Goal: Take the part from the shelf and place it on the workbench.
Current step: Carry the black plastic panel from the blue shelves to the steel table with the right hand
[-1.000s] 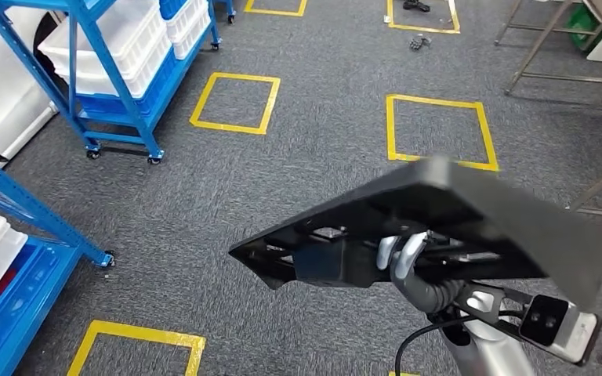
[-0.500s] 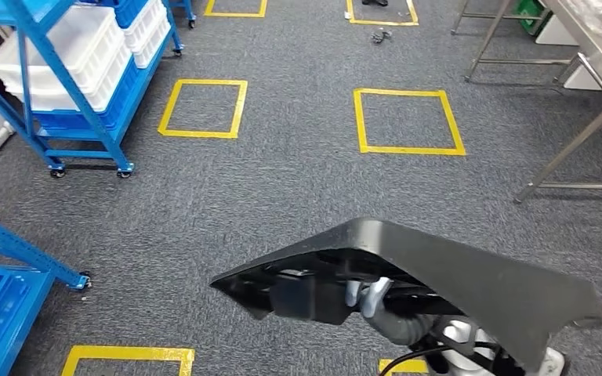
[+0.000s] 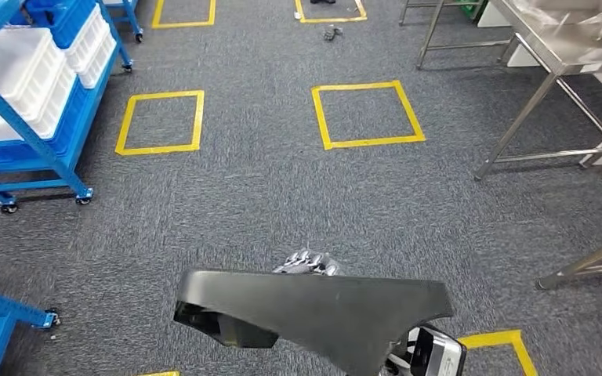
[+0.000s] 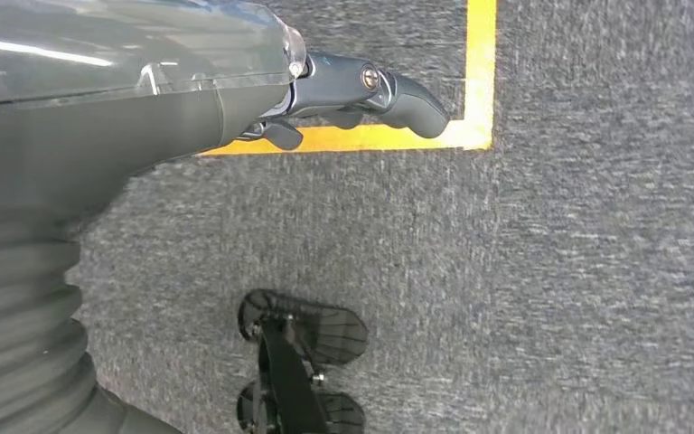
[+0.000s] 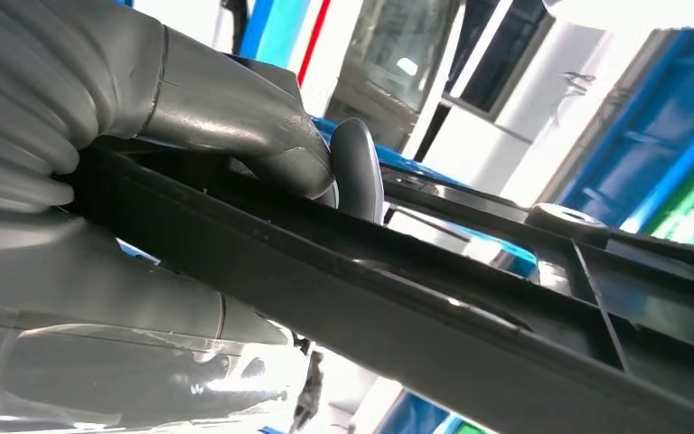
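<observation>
The part point(image 3: 321, 309) is a large flat black plastic panel, held low in the middle of the head view with its broad face up. My right hand point(image 3: 307, 262) grips it from beneath, and some of its fingers peek past the far edge. In the right wrist view the thick grey thumb point(image 5: 235, 136) presses on the panel's ribbed black edge point(image 5: 370, 307). The steel workbench point(image 3: 549, 47) stands at the far right, a little way ahead. My left hand point(image 4: 361, 90) hangs over the grey carpet, fingers loosely out, holding nothing.
A blue wheeled shelf point(image 3: 23, 102) with white bins stands at the left. Yellow tape squares point(image 3: 364, 113) mark the carpet ahead. A second steel table leg point(image 3: 588, 266) crosses the right edge. A small dark object point(image 3: 330, 33) lies on the floor far ahead.
The camera has turned: the shelves slid left and more of the steel workbench came into view at the right. The part now sits lower in the picture and lies flatter, still in my right hand.
</observation>
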